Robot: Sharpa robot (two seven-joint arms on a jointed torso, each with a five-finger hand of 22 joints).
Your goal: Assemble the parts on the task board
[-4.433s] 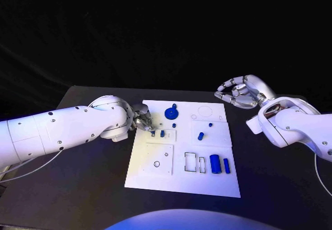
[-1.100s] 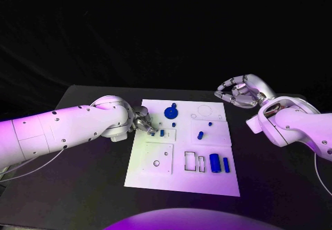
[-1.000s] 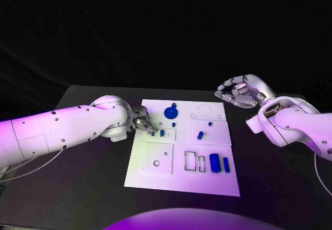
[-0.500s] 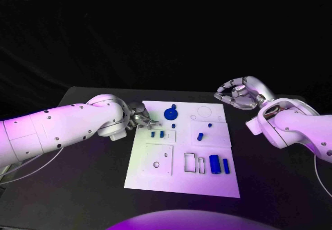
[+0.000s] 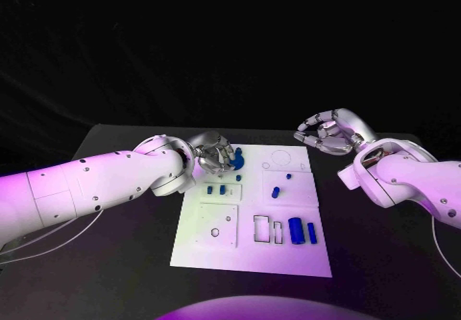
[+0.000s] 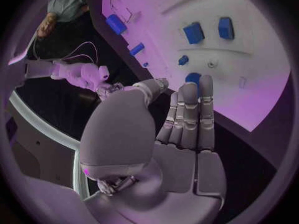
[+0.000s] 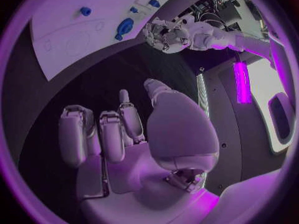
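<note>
Left hand: the left hand (image 5: 213, 149) hovers over the far left corner of the task board (image 5: 221, 250), fingers loosely spread and nothing between them, so it's empty as far as the frames show.
Same hand from its wrist: the left hand (image 6: 181, 119) has its fingers stretched side by side toward the board, tips right by the blue disc.
Nearest part: the blue disc part (image 5: 234, 159) sits just beside the fingertips, on the side toward the board's middle. Touching or merely above it? Merely above it.
Direction: from this hand, the two small blue pegs (image 5: 216, 190) lie nearer the robot, and the big blue cylinder (image 5: 295, 230) with the slim bar (image 5: 311, 233) lie well apart, toward the near right corner, long axes running front to back.
Who's closer: left hand for the disc, no contest.
Right hand: the right hand (image 5: 328, 133) hangs off the board's far right corner, fingers curled inward around nothing, well apart from every part.
Judgement: the next move looks like a grasp on the disc, needing only a short drop and close.
</note>
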